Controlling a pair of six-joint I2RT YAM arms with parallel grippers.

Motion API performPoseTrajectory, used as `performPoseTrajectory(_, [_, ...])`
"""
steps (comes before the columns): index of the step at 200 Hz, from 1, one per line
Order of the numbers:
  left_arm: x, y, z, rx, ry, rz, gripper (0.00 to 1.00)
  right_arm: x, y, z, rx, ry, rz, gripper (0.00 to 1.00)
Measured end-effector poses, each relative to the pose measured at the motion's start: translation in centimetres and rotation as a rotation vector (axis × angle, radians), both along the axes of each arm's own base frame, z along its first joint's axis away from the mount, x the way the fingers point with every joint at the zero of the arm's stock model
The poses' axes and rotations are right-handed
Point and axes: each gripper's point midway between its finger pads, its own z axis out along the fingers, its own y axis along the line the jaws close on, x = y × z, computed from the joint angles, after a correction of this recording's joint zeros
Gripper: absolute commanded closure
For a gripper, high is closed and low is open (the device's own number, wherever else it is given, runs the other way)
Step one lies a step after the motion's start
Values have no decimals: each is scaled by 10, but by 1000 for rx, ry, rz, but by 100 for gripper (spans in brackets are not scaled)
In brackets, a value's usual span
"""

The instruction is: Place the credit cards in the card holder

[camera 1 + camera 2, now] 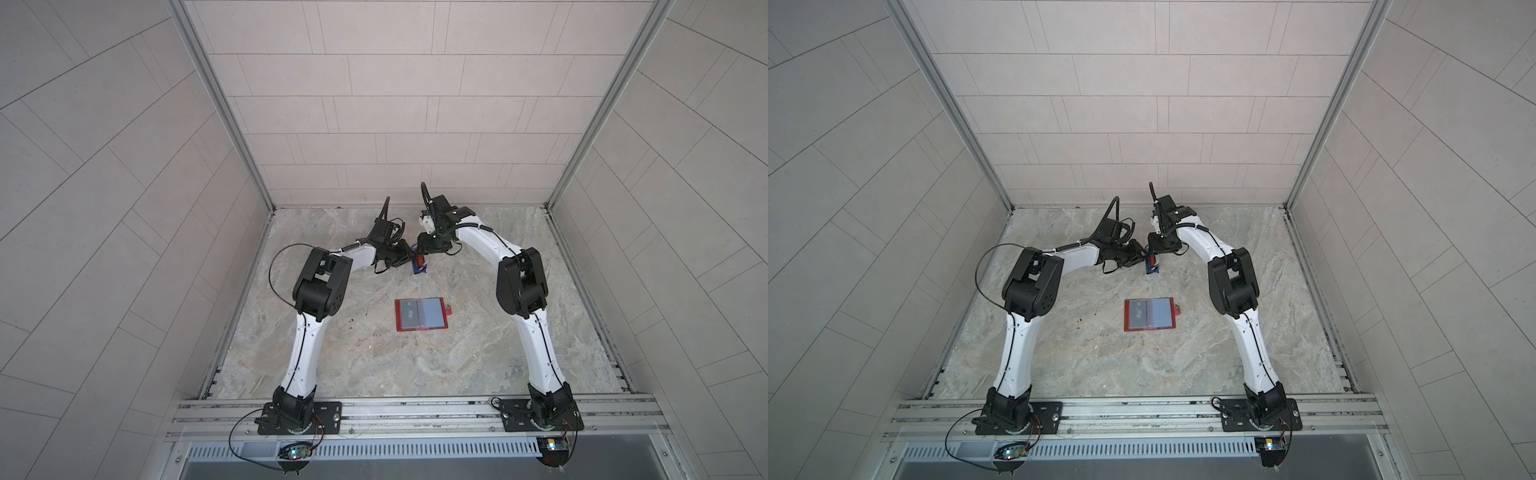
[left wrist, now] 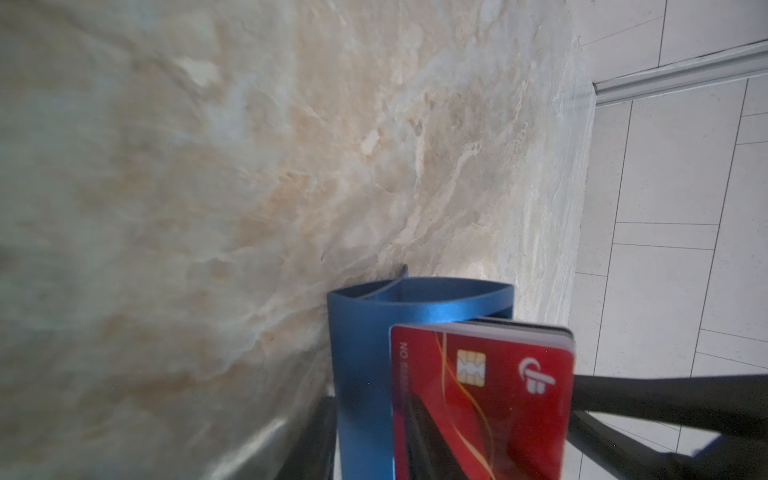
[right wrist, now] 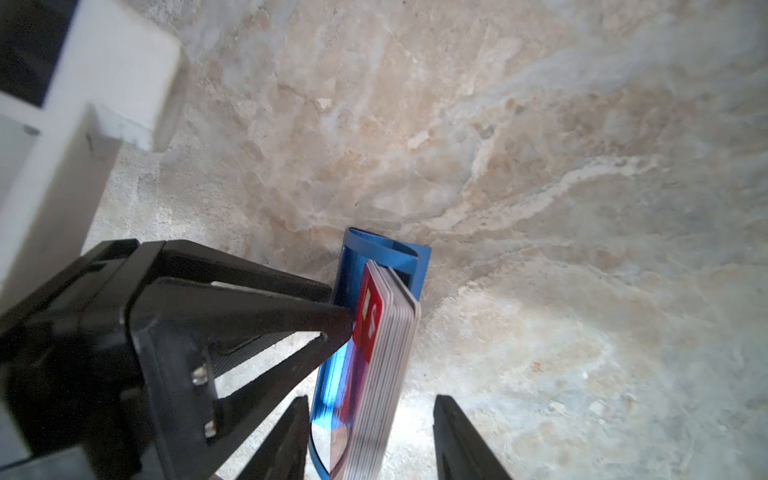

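**Q:** Foreground, right wrist view: what are the two dark prongs?

**A:** The fingers (image 3: 453, 440) of the right gripper (image 3: 370, 401). They are set fairly wide, one on each side of the cards (image 3: 390, 374), and neither is seen pressing on the stack, so nothing is held. Straddling the top edge readies a pinch from above.

**Q:** And the left gripper (image 3: 343, 309)?

**A:** Narrow, with its tips at the stand (image 2: 357, 374) and against the face of the red card (image 2: 498, 415). I cannot tell whether it pinches anything. Its likely purpose is to steady the stand while a card is drawn out.

**Q:** How do the cards lie?

**A:** Upright in the stand, resting on a long edge. The long axis is level with the table (image 1: 478, 353) and runs roughly toward the back wall (image 1: 415, 124). The red face is turned to the left gripper.

**Q:** The holder (image 1: 419, 328)?

**A:** Mid-table, well apart from the stand. It lies open and flat, sleeves (image 1: 432, 311) up so a card can slide in. Its long axis runs across the table, with the tab (image 1: 449, 308) on the right. Both sleeves seem occupied, one dark and one pale, though they are too small to confirm.
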Motion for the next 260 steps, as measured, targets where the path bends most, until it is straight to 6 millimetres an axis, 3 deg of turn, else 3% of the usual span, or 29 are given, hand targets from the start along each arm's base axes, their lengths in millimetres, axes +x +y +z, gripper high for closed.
performPoseTrajectory(96, [-3,2,-4,20,19,-2,77,5,-7,-6,-94,3,-22,52])
performPoseTrajectory(192, [-2,3,-4,21,18,1,77,2,0,-22,-130,25,-8,53])
performPoseTrajectory(260, [-2,2,-4,17,21,1,77,0,-1,-24,-190,12,-37,57])
